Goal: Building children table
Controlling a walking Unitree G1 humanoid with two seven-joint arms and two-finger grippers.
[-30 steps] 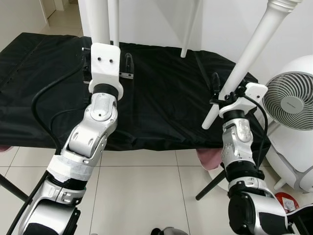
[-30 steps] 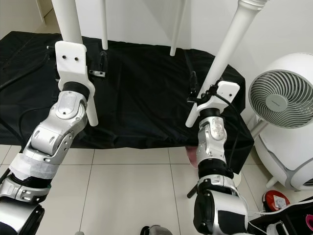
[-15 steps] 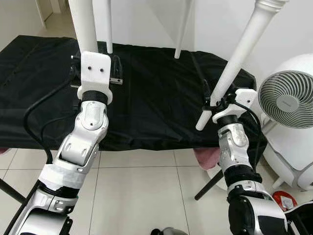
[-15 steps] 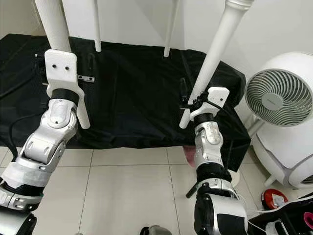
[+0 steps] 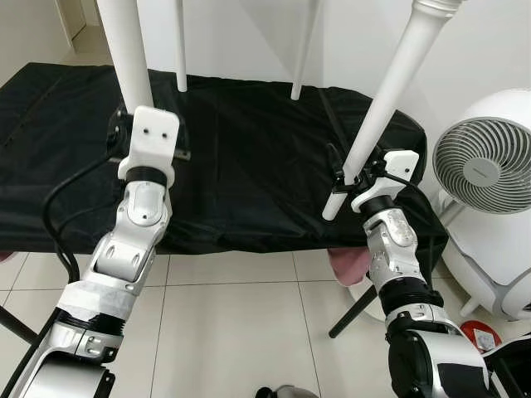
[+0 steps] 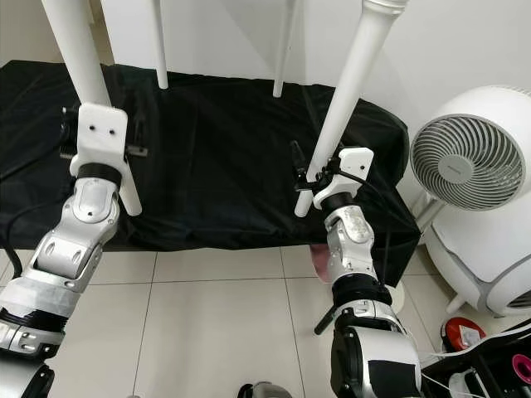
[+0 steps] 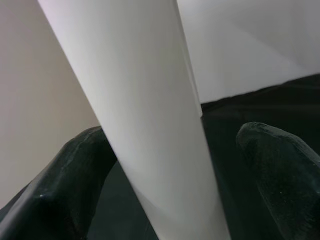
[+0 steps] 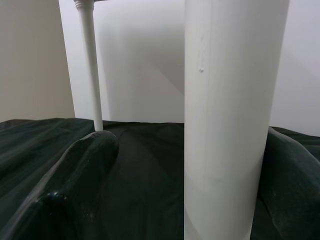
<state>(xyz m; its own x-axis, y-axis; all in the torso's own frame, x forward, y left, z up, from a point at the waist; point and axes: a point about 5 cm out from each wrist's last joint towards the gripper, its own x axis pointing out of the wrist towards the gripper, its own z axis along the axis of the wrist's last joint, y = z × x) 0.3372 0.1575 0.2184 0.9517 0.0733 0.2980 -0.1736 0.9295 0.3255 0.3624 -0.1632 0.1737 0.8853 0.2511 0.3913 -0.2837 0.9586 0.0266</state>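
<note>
My left gripper (image 7: pixel 175 155) is open around a thick white table leg (image 5: pixel 126 58) that rises steeply out of the top of the picture. Its lower end (image 6: pixel 129 197) pokes out below the wrist. My right gripper (image 8: pixel 190 175) is open around a second white table leg (image 5: pixel 390 91), which leans up to the right. That leg's lower tip (image 5: pixel 330 211) stops short of the front edge of the black cloth. In both wrist views a black finger sits on each side of the leg.
A long table under black cloth (image 5: pixel 249 157) spans the scene, with two thin white poles (image 5: pixel 181 50) (image 5: pixel 303 50) standing at its back. A white fan (image 5: pixel 485 162) stands on the right. A black cable (image 5: pixel 62 191) loops by my left arm over the tiled floor (image 5: pixel 232 332).
Both arms have shifted left with their open fingers still around the legs. The left gripper has also dropped lower in the view, toward the table's front edge.
</note>
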